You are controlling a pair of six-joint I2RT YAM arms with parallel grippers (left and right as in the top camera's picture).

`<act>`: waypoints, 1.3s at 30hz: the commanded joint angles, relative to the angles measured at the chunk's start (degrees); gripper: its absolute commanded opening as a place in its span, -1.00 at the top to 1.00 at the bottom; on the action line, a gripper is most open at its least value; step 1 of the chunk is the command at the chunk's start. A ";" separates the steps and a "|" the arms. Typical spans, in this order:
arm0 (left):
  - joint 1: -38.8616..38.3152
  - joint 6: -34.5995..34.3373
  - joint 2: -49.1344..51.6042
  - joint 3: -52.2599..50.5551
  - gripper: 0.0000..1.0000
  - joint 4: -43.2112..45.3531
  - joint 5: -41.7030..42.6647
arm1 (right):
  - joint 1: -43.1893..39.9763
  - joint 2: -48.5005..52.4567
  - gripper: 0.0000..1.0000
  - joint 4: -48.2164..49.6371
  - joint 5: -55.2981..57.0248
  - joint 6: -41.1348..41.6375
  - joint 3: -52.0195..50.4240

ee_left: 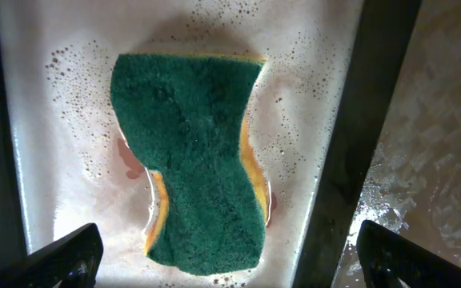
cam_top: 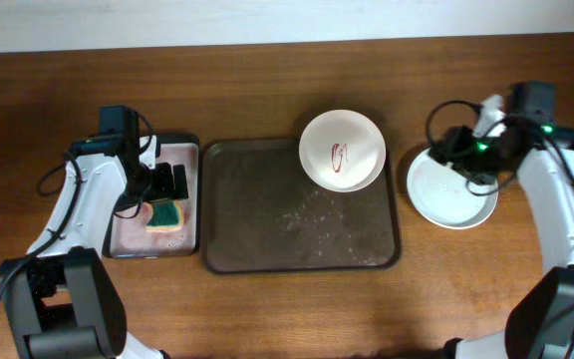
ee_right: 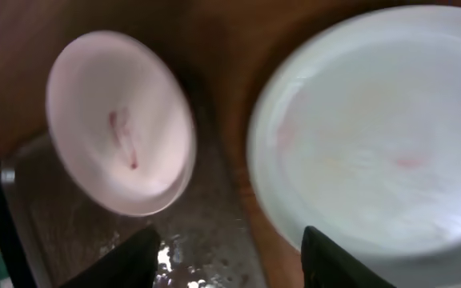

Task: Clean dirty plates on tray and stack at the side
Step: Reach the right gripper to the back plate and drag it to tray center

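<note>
One white plate below right claw

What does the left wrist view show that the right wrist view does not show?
Only the left wrist view: a green sponge lying in soapy water in the small tray. Only the right wrist view, blurred: a sauce-marked plate and a white plate. Both show the wet brown tray and their own gripper open: left gripper, right gripper.

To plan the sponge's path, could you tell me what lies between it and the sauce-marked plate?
In the overhead view, only the small tray's rim and the brown tray's bare, wet floor separate sponge from plate.
</note>
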 commanded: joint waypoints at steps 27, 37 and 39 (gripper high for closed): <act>0.09 0.02 -0.83 0.72 -0.99 0.17 0.68 | 22.58 20.22 0.92 0.85 3.80 9.90 0.59; 0.09 0.02 -0.83 0.72 -0.99 0.20 0.68 | 24.90 20.20 0.30 -2.29 3.63 10.32 1.46; 0.09 0.02 -0.83 0.72 -0.99 0.20 0.70 | 23.63 20.20 0.30 -0.87 3.61 8.37 2.93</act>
